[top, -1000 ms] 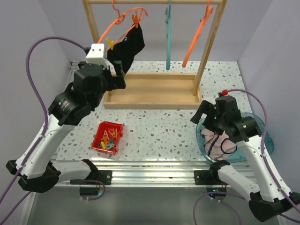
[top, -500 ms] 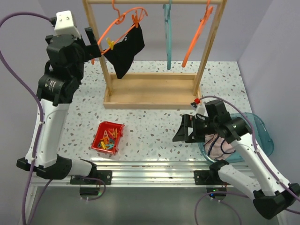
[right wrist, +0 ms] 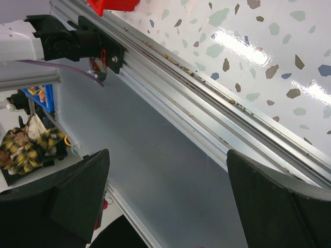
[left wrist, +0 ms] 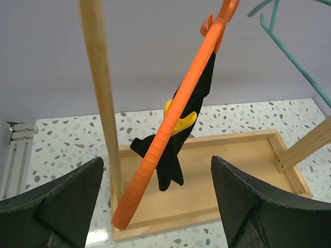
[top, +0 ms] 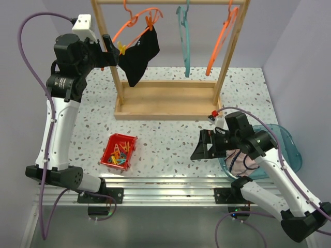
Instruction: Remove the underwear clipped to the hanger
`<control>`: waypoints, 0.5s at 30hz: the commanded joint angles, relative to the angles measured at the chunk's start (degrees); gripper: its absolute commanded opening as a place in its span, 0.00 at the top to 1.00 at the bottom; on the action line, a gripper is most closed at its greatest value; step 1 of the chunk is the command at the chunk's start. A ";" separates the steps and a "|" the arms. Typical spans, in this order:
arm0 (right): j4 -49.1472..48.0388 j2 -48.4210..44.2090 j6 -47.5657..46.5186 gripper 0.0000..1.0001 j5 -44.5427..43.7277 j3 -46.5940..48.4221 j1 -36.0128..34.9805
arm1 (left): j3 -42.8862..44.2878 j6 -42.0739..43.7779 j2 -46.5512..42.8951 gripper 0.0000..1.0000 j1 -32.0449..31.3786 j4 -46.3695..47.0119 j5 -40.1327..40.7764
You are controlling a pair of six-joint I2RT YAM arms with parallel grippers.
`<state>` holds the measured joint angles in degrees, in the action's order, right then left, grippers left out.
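The black underwear [top: 138,54] hangs at the far left of the wooden rack [top: 165,101], pinned by a yellow clip [top: 122,49] to an orange hanger [top: 135,21]. The left gripper [top: 109,50] is raised just left of that clip, its fingers spread wide on either side of the hanger's lower end, holding nothing. To the right on the rail hang a teal hanger [top: 183,31] and a second orange hanger [top: 222,39], both bare. Near right, pink underwear [top: 240,157] lies in a teal basin [top: 287,150]; the right gripper [top: 199,147] hangs just left of it, spread wide and holding nothing. A red bin [top: 119,150] of clips sits near left.
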<state>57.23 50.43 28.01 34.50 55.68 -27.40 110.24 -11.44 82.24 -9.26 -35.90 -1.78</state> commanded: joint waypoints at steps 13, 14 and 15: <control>-1.77 3.88 -3.49 0.02 1.80 1.18 -0.20 | -9.25 0.54 -4.46 0.34 1.26 2.41 -11.06; -1.77 4.06 -3.49 0.02 1.71 1.36 -0.29 | -8.99 0.63 -4.19 0.34 1.26 2.41 -10.27; -1.69 4.32 -3.49 0.02 1.80 1.71 -0.29 | -8.64 0.63 -3.84 0.34 1.26 2.33 -9.56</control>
<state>56.82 54.39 25.87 34.52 55.27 -27.40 101.34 -11.35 78.37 -8.32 -35.24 -12.58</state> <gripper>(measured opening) 0.985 0.662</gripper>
